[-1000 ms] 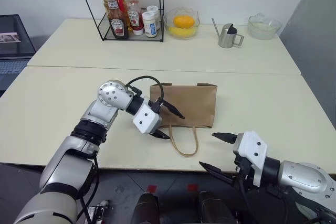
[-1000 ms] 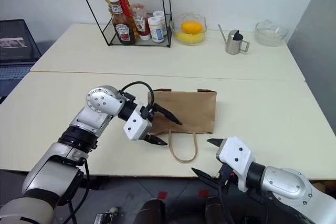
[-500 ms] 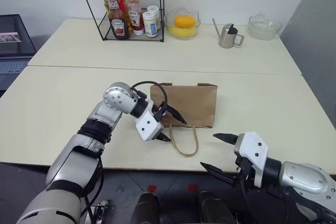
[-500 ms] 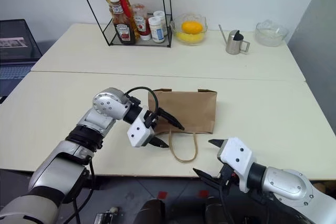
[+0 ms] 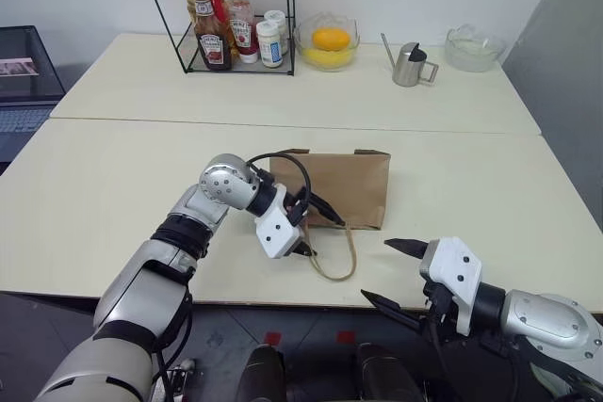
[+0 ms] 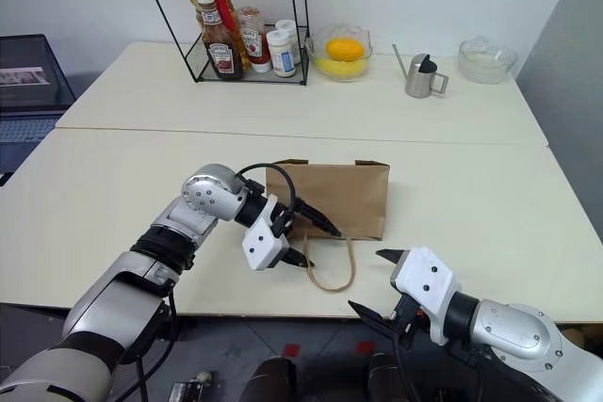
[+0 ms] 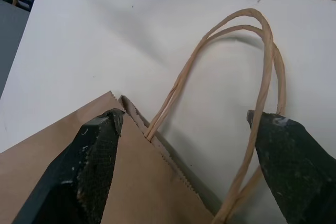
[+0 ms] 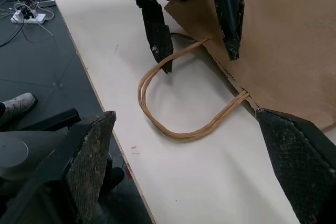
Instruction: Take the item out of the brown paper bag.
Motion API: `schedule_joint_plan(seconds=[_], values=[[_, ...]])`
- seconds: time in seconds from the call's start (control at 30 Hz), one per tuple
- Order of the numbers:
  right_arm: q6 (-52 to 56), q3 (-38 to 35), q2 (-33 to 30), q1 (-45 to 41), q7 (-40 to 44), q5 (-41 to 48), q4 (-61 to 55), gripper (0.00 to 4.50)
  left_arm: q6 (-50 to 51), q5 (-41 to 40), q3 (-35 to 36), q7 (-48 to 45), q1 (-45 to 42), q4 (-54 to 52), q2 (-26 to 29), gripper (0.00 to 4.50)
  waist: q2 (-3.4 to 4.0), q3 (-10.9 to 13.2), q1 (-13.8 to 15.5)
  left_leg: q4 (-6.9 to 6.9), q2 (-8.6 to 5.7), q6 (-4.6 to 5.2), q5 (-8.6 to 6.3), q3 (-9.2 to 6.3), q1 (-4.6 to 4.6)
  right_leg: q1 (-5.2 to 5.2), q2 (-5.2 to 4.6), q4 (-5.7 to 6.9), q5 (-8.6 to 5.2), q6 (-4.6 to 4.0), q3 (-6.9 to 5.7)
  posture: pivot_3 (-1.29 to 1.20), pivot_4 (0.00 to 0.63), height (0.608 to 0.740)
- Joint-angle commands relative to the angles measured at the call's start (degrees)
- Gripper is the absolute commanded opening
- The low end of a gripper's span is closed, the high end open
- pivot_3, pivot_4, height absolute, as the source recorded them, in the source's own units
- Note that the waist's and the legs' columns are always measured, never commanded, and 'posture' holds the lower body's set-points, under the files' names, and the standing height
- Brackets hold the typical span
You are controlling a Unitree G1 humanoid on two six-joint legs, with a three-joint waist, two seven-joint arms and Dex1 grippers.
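The brown paper bag [image 5: 336, 186] lies flat near the table's [image 5: 113, 167] near edge, handles [image 5: 336, 253] looping toward us. Left gripper [image 5: 318, 229] hangs fingers spread at the bag's mouth, straddling a handle. Right gripper [image 5: 388, 272] waits released off the near-right edge.

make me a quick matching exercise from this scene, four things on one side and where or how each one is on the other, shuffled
Things:
1. brown paper bag
2. left gripper
3. right gripper
4. metal pitcher

States:
A. open, at the bag's handles
B. standing on the far table
C. lying flat on the near table
D. open, off the table's near edge

Pairs: 1-C, 2-A, 3-D, 4-B
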Motion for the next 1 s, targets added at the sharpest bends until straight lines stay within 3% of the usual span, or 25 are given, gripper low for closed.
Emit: schedule_joint_plan(seconds=[0.03, 0.1, 0.47, 0.63, 0.8, 1.0], values=[[-0.79, -0.47, 0.28, 0.02, 0.36, -0.76, -3.59, 4.50, -1.35, 0.29, -0.52, 1.67, -0.79, -0.50, -0.01, 3.83, 0.00, 0.00, 0.00, 0.00, 0.00, 0.00, 0.00, 0.00, 0.00, 0.00, 0.00, 0.00, 0.00, 0.00, 0.00, 0.00, 0.150, 0.740], [-0.74, -0.67, 0.24, 0.20, 0.62, -1.07, -3.59, 4.50, -1.24, -0.17, -0.86, 1.96, -0.52, -0.97, 0.01, 3.45, 0.00, 0.00, 0.01, 0.00, 0.00, 0.00, 0.00, 0.00, 0.00, 0.01, 0.00, 0.00, 0.00, 0.00, 0.00, 0.00, 0.150, 0.740], [-1.28, -0.49, -1.17, 0.99, 4.16, -6.86, -3.21, 4.50, 7.34, -6.22, -1.98, -2.05, 1.08, -8.24, 2.03, 0.03, 0.00, 0.00, 0.00, 0.00, 0.00, 0.00, 0.00, 0.00, 0.01, 0.02, 0.00, 0.00, 0.00, 0.00, 0.00, 0.00, 0.150, 0.740], [-5.56, 2.61, -2.79, 0.42, 7.93, -14.91, -1.28, 4.50, 22.84, -9.56, 0.88, -1.43, 2.26, -13.63, 3.40, 0.03, 0.00, 0.00, -0.02, 0.00, 0.00, 0.00, 0.00, -0.01, 0.02, 0.02, 0.00, 0.00, -0.01, 0.01, -0.01, 0.00, 0.150, 0.740], [-17.79, 8.35, -5.79, -0.29, 13.24, -28.70, 5.65, 4.50, 34.89, -10.00, 4.41, 0.79, 2.19, -16.62, 4.52, 0.03, 0.00, 0.00, -0.04, 0.00, 0.00, 0.00, 0.00, -0.01, 0.02, 0.02, 0.00, -0.03, -0.01, 0.02, -0.02, 0.00, 0.150, 0.740], [-33.44, 14.71, -0.19, -6.30, 14.44, -40.92, 16.62, 4.50, 44.09, -10.04, 7.28, 3.12, 3.21, -20.80, 4.84, 0.03, 0.00, 0.00, -0.16, -0.01, 0.01, 0.00, 0.00, -0.01, 0.05, 0.02, 0.01, -0.04, -0.01, 0.02, -0.03, 0.00, 0.150, 0.740]])
